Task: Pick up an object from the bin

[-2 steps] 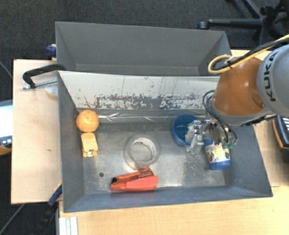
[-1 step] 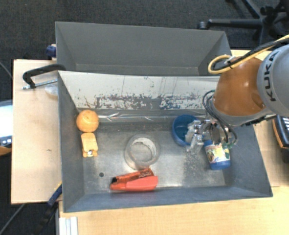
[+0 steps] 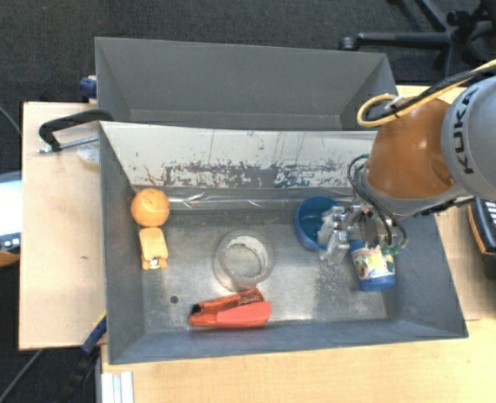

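My gripper hangs low over the right part of the bin floor, under the arm's orange cover. It sits between two things. A round blue cup lies just to its left, partly hidden by the gripper. A small blue container with a printed label stands just to its lower right, close against the gripper. I see nothing held.
A clear glass cup rests mid-floor. A red-orange tool lies near the front wall. An orange ball and a yellow block sit at the left.
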`<state>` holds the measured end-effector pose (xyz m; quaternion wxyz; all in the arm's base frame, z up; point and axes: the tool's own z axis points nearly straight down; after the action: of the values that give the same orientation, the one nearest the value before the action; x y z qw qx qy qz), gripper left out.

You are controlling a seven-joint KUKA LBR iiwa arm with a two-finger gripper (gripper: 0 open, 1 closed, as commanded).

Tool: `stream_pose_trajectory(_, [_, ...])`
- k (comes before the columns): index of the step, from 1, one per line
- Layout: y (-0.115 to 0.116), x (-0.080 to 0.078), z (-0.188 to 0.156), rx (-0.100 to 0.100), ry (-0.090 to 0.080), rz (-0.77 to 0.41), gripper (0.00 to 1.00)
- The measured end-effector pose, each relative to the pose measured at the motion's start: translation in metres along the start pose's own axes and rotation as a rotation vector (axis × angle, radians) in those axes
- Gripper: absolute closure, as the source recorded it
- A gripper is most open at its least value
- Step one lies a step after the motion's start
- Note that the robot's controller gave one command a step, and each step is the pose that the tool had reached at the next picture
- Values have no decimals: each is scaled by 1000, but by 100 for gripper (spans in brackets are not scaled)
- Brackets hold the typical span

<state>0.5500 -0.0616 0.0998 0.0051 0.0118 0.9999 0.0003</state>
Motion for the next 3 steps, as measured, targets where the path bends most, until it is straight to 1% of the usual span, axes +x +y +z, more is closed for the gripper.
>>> stream_pose_trajectory(3, [0, 0, 0, 0, 0, 0, 100])
